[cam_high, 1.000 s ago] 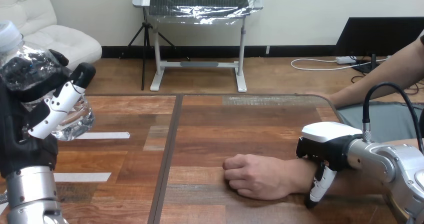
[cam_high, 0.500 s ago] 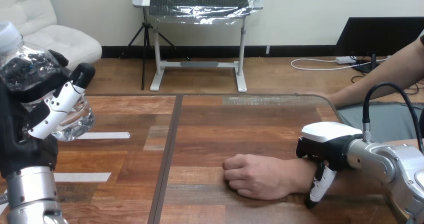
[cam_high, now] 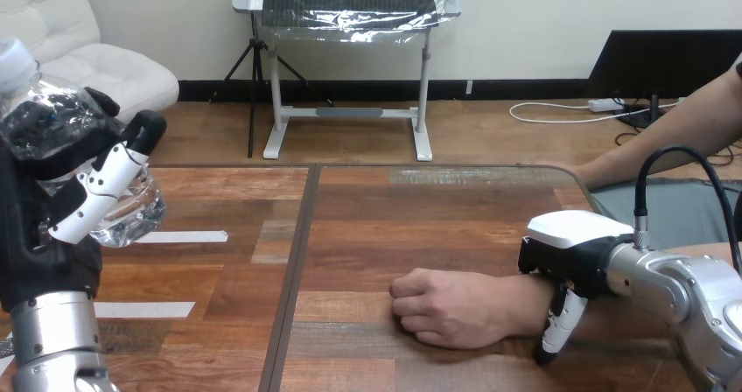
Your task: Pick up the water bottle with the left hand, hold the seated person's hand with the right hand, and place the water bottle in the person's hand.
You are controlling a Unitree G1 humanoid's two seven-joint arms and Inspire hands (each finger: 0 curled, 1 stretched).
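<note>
Water bottle [cam_high: 48, 116]: clasped in my left hand [cam_high: 39, 234], fingers wrapped round its clear body, lifted off the table [cam_high: 394, 208] at the near left and tilted. My right hand [cam_high: 573, 252] sits over the person's wrist, one finger curled down its near side. The far side is hidden, so the clasp is probable, not confirmed. The person's hand [cam_high: 446, 309] lies further in, a closed fist, knuckles up, well apart from the bottle.

Risks:
- A fist offers no palm, so the bottle could roll off.
- A loose wrist hold could let the hand shift.
- The thin plastic could slip in my grasp during the reach across.
</note>
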